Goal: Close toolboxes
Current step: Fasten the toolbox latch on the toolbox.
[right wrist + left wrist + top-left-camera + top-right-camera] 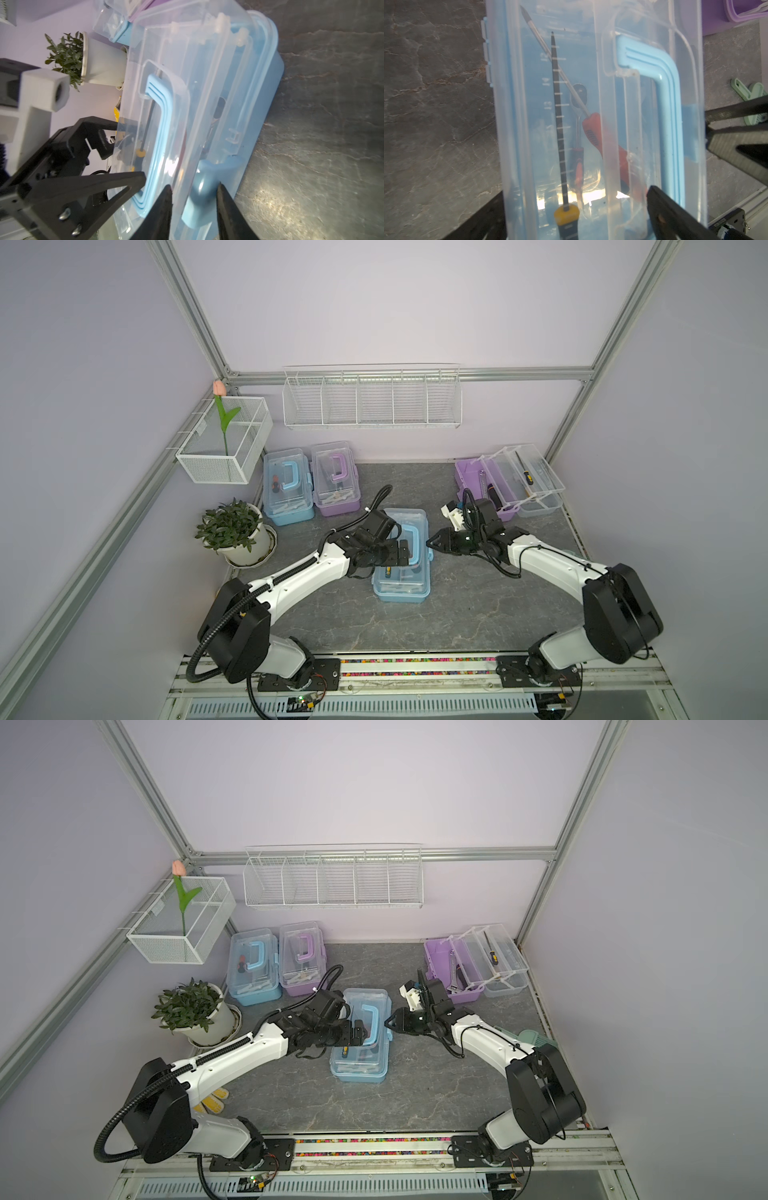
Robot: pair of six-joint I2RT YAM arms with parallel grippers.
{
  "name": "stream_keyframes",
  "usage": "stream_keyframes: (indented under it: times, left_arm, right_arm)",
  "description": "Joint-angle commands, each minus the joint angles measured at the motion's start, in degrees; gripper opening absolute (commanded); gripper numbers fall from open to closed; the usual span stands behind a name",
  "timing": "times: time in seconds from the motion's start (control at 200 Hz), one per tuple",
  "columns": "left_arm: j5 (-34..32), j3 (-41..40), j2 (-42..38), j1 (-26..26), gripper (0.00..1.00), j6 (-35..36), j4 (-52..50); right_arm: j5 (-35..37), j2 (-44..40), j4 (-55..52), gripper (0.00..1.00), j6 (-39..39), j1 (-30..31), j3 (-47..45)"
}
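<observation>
A light-blue toolbox [409, 585] [365, 1065] stands mid-table with its clear lid down and its handle [670, 124] lying flat. Screwdrivers show through the lid. My left gripper [402, 554] [358, 1034] [577, 193] is wide open over the lid, one finger beside the handle. My right gripper [429, 542] [387, 1022] [195, 187] is at the box's side, its jaws apart with the blue latch [199, 195] between them. Two shut toolboxes, blue [287, 487] and purple [336, 479], stand at the back left. A purple toolbox [473, 481] at the back right is open, its trays [530, 477] spread out.
A potted plant [232, 531] stands on the left. A wire basket [224, 448] with a tulip hangs above it. A long wire basket [372, 400] hangs on the back wall. A yellow-tipped glove [214, 1100] lies under the left arm. A green object [528, 1038] lies behind the right arm.
</observation>
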Motion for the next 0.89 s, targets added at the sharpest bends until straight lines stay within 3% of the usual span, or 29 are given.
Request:
stream_keyframes:
  times: [0.0,0.235,0.89]
  left_arm:
    - [1.54,0.39,0.71,-0.57,1.00,0.11,-3.86]
    - [1.79,0.69,0.89,-0.57,1.00,0.13,-3.66]
    - [1.81,0.10,0.18,-0.57,1.00,-0.26,-3.15]
  right_arm:
    - [-2.64,-2.01,3.62,0.36,1.93,0.21,-2.49]
    - [-2.89,-0.48,4.84,0.23,2.65,0.11,-3.36]
    - [-2.97,2.40,3.33,0.20,2.64,1.52,-3.79]
